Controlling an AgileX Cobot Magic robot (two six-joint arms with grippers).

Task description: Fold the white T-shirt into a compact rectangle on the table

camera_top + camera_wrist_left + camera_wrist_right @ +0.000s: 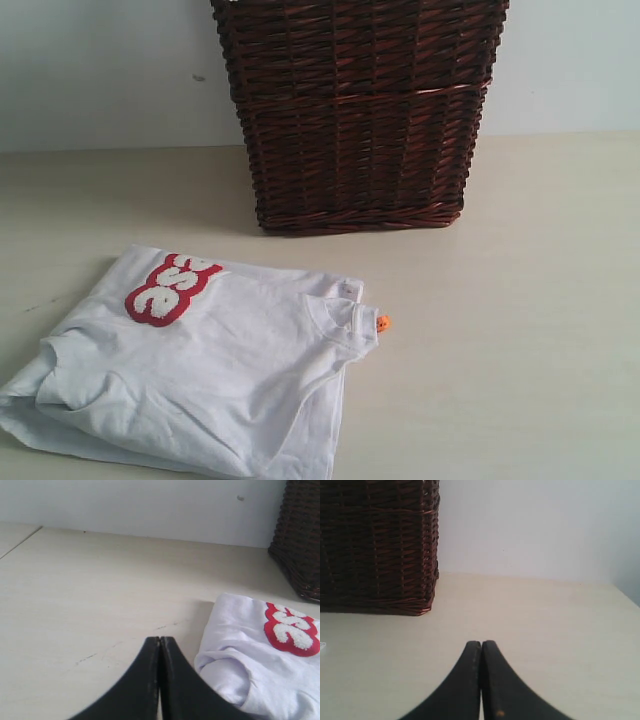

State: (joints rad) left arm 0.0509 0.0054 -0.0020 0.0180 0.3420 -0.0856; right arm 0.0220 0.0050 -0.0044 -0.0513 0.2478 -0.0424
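Observation:
The white T-shirt (210, 370) lies folded in a rough rectangle on the table (520, 330), at the front left of the exterior view. Part of its red lettering (172, 288) shows at the far left corner, and the small orange tag (382, 323) sticks out at the collar on the right. Neither gripper shows in the exterior view. In the left wrist view my left gripper (159, 639) is shut and empty over bare table, just beside the T-shirt (250, 670). My right gripper (481, 643) is shut and empty over bare table too.
A tall dark wicker basket (360, 110) stands at the back centre, behind the shirt, against a pale wall. It also shows in the left wrist view as a basket corner (300, 535) and in the right wrist view as the basket side (375, 545).

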